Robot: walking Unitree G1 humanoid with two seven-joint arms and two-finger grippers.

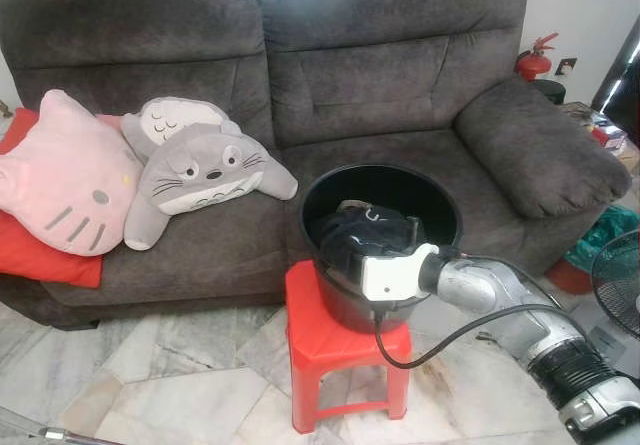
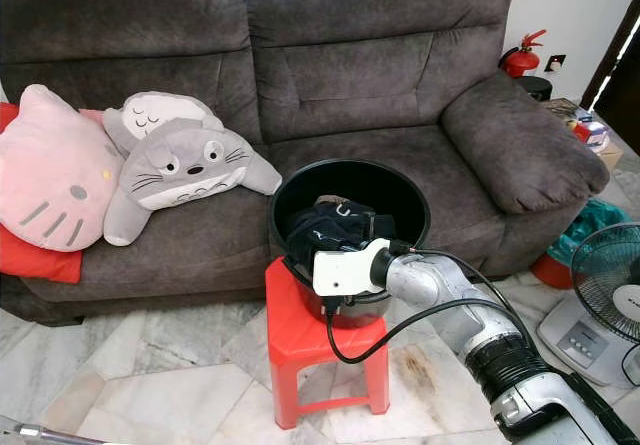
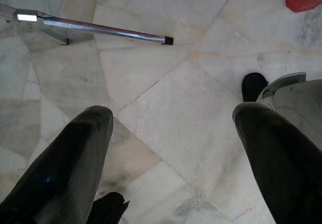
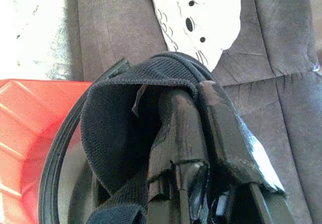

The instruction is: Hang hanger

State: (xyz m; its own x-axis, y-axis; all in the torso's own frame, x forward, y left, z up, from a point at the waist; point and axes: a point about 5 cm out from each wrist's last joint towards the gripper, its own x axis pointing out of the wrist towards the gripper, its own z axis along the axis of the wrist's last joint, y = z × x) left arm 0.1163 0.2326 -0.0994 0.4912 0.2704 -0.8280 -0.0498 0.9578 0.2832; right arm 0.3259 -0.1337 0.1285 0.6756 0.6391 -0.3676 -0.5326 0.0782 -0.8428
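Note:
A black bucket (image 1: 322, 187) stands on a red plastic stool (image 1: 310, 315) in front of a grey sofa. A black knit garment (image 1: 368, 227) lies bunched inside the bucket, with a small white piece on top. My right gripper (image 4: 193, 90) reaches into the bucket from the right. Its two fingers are pressed together with the garment (image 4: 115, 133) draped over and around their tips. My left gripper (image 3: 171, 116) hangs open over the marble floor, with nothing between its fingers (image 3: 75, 148). I can make out no hanger.
A pink cat cushion (image 1: 60, 175) and grey plush toys (image 1: 200, 170) lie on the sofa's (image 1: 380, 85) left seat. A fan (image 2: 605, 285) stands at the right and a fire extinguisher (image 1: 535, 60) behind the armrest. A metal bar (image 3: 100, 28) lies low over the floor by the left gripper.

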